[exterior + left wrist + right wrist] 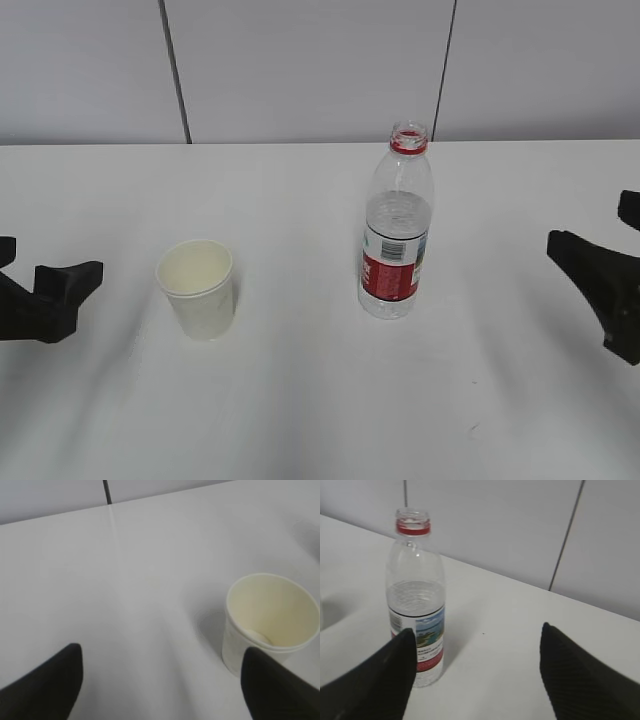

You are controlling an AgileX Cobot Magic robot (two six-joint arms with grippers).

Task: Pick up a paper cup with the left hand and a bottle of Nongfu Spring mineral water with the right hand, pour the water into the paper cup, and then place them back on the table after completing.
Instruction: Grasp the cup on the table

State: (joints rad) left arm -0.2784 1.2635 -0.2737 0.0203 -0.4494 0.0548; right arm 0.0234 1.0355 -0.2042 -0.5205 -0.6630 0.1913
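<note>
A white paper cup stands upright on the white table, left of centre. The clear Nongfu Spring bottle, with a red label and no cap, stands upright right of centre; its water reaches about two thirds up. My left gripper is open and empty at the left edge, apart from the cup. In the left wrist view, the gripper has the cup just beyond its right finger. My right gripper is open and empty at the right edge. In the right wrist view, the gripper has the bottle behind its left finger.
A grey panelled wall with dark seams rises behind the table's far edge. A small dark scuff mark lies on the table front right. Cup and bottle stand roughly a bottle's height apart.
</note>
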